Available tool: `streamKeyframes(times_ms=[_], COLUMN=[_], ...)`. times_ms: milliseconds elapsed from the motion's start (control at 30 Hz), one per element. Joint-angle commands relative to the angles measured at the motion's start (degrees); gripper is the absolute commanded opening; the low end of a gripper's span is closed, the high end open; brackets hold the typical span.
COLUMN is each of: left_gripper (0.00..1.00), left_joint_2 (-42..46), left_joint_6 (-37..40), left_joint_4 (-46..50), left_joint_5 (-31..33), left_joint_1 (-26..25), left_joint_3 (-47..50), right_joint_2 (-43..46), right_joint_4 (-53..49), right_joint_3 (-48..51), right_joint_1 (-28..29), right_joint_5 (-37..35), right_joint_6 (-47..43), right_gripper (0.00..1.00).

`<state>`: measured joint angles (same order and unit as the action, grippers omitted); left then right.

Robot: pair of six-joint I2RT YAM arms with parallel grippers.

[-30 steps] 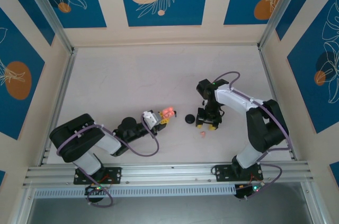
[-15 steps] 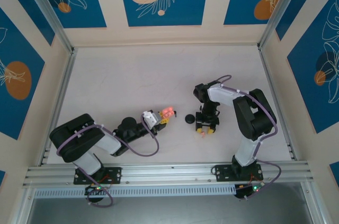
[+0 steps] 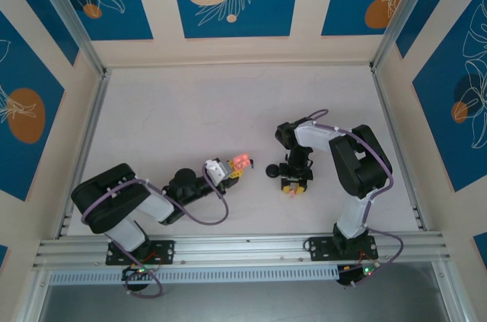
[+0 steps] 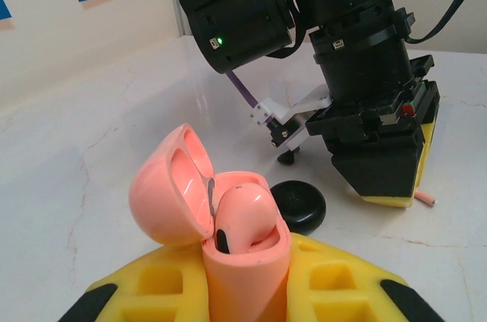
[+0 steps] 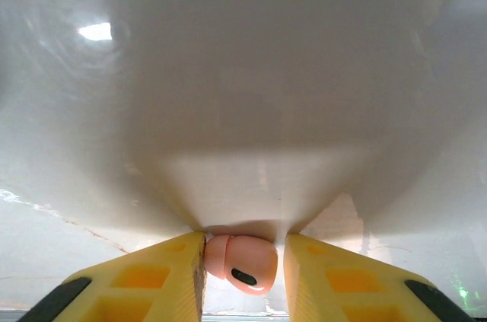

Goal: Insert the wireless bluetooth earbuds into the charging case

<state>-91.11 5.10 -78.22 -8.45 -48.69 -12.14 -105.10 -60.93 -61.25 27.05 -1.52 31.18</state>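
Currently your left fingers (image 4: 152,291) are clamping the salmon-pink charging case (image 4: 247,261) by its lower body, holding it upright with the lid (image 4: 171,189) hanging open to one side in the left wrist view. A rounded pink piece (image 4: 245,204) is sitting in the case's well and looking like a seated earbud, though you cannot be sure from this angle. From above, the case is held well above the bench (image 3: 190,109), near the middle. Just beside it, a black disc (image 3: 271,172) is lying flat on the bench, between the case and your right arm. Your right fingers (image 5: 144,276) are pointing straight down at the bench and bracketing a loose earbud (image 5: 242,263). It is touching one pad while a sliver of gap seems to be showing at the other, so whether they are truly gripping it you cannot tell
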Motion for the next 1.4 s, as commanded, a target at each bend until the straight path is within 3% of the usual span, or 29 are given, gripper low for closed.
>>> streamKeyframes(times_ms=[0,367,700,1167,1367], left_gripper=[0.09,0.09,0.09,0.09,0.09], left_joint_2=[0.8,-0.5,-4.8,-6.9,-7.0], left_joint_6=[1.1,1.3,0.2,-1.4,-1.8], left_joint_4=[-2.2,-0.8,-2.4,-2.4,-2.4], left_joint_5=[0.5,-0.9,-1.8,-1.4,-1.5], left_joint_1=[-0.9,-0.9,-1.1,-1.3,-1.4], left_joint_3=[0.8,-0.5,-3.0,-5.2,-5.4], right_joint_2=[-0.6,5.9,17.6,28.0,33.4], right_joint_4=[0.3,2.7,13.6,34.1,40.9], right_joint_3=[-0.5,1.2,2.8,6.8,11.5], right_joint_1=[0.7,2.0,4.9,18.2,21.4], right_joint_5=[-0.6,-3.3,-8.5,-21.4,-24.1], right_joint_6=[-0.5,1.7,5.2,-2.2,-3.0], right_gripper=[0.30,0.28,0.28,0.28,0.28])
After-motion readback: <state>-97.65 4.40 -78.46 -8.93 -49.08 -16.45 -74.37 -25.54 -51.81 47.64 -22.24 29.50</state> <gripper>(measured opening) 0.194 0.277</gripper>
